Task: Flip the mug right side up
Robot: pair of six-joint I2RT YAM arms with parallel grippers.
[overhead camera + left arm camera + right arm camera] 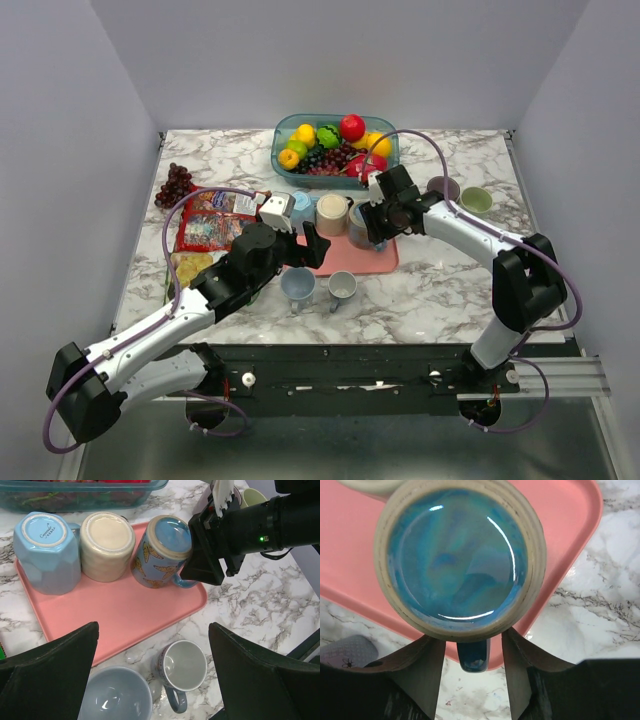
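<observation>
Right gripper (473, 647) fingers straddle the handle (473, 659), a sliver of gap each side, tips hidden; I can't tell if I'm clamped. Butterfly mug (160, 555) sits mouth-down on the pink tray (125, 615), axis near vertical, handle toward that gripper. Blue mug (42, 550) and cream mug (106, 545) inverted beside it: three there. Four upright cups (184, 666) on the counter (260, 610). Left gripper (152, 625) spread wide, empty.
</observation>
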